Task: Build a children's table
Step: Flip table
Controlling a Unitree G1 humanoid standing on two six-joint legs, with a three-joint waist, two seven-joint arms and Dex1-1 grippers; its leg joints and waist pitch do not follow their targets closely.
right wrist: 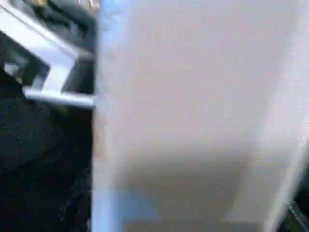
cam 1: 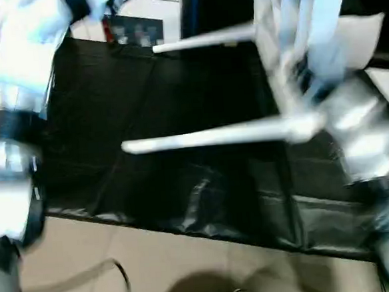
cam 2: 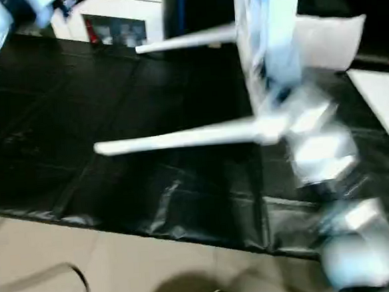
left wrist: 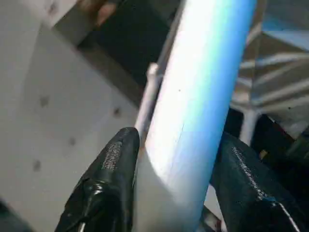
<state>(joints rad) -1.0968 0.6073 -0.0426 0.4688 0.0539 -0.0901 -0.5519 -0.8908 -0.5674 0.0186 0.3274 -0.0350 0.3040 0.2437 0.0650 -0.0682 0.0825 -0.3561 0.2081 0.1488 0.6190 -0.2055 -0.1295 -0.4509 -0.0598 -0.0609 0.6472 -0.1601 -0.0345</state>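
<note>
The children's table top (cam 1: 286, 19) stands on edge at the right, above the black sheet. Two white legs (cam 1: 214, 135) (cam 1: 204, 40) stick out of it sideways toward the left. My right gripper (cam 2: 281, 94) sits at the top's lower rim at the end of my silver forearm (cam 1: 360, 134) and looks shut on that rim. In the left wrist view my left gripper (left wrist: 177, 137) has a white leg (left wrist: 198, 96) between its two black fingers (left wrist: 113, 169), both against the tube. Beyond that leg shows the ribbed underside (left wrist: 280, 72).
A black sheet (cam 1: 146, 122) covers the work table; pale tiles (cam 1: 122, 258) and a grey cable (cam 1: 90, 273) lie in front of it. A white cabinet with glass doors (cam 2: 116, 24) stands at the back, a grey-white pillow (cam 2: 330, 39) at the back right.
</note>
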